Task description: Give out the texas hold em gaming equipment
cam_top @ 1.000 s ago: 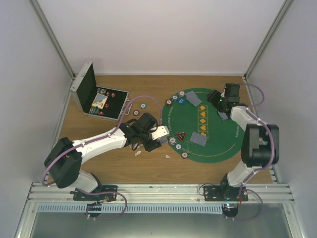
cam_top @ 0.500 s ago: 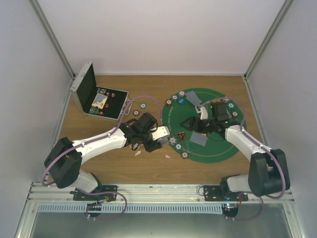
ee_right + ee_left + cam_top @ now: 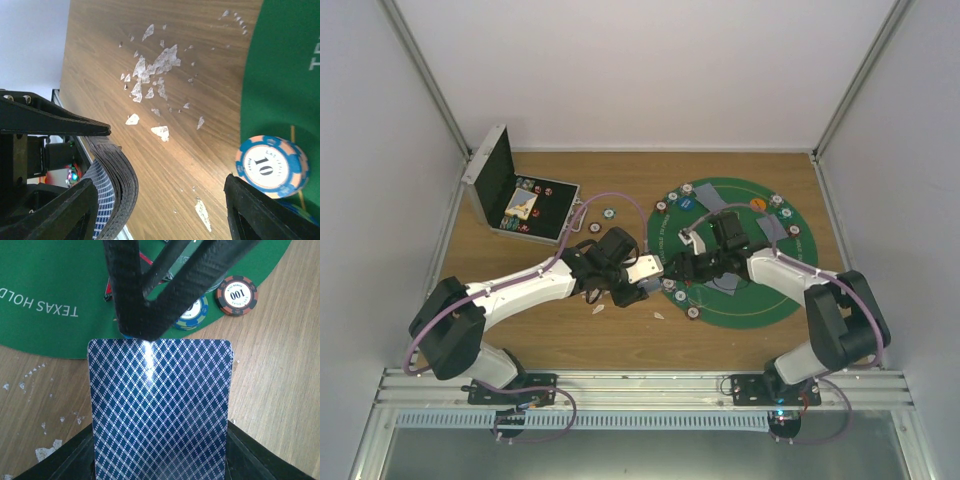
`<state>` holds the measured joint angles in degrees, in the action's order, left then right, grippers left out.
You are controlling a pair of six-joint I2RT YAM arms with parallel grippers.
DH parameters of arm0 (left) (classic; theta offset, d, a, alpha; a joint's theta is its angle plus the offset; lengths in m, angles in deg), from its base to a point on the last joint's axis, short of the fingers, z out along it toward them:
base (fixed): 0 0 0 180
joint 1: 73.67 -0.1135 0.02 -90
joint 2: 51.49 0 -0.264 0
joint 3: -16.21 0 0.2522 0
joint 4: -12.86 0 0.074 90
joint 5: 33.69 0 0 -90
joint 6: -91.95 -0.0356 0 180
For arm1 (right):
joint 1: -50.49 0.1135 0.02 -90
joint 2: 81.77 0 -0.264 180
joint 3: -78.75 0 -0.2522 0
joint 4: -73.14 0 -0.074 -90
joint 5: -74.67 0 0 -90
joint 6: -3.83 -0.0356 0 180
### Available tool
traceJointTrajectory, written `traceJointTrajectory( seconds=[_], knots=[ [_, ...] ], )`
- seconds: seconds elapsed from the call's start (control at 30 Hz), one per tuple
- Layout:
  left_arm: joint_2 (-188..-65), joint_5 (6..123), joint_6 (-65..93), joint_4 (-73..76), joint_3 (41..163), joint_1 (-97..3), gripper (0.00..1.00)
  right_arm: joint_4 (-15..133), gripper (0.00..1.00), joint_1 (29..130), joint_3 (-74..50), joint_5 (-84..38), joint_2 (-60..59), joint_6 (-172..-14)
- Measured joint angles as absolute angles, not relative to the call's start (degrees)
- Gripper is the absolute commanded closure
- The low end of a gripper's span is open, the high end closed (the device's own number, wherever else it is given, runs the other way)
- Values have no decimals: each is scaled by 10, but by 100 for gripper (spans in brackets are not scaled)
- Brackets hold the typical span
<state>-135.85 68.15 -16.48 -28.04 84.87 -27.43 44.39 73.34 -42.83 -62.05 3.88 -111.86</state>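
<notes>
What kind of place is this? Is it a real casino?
Probably not a casino, more likely a robot test booth. Plain white walls box in a small wooden table, the left arm and right arm are bolted to a metal rail, and the green poker mat lies on the table.

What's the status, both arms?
Left gripper shut on card deck. Right gripper open at deck's far edge, not clamped. Chips, white scraps close by.

White walls [image 3: 640,70] around wooden table [image 3: 540,340]
</notes>
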Motion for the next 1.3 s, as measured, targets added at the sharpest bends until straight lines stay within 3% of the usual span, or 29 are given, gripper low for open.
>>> traceJointTrajectory(
  seconds=[0.23, 0.77, 1.3],
  knots=[
    [-1358, 681, -165, -278, 849, -274, 43, 444, 31, 753, -409, -633, 63, -1114],
    [-1358, 681, -165, -276, 849, -274, 43, 409, 48, 773, -386, -617, 86, -1079],
    [-1358, 681, -165, -277, 848, -274, 43, 384, 53, 764, -383, -600, 69, -1063]
  ],
)
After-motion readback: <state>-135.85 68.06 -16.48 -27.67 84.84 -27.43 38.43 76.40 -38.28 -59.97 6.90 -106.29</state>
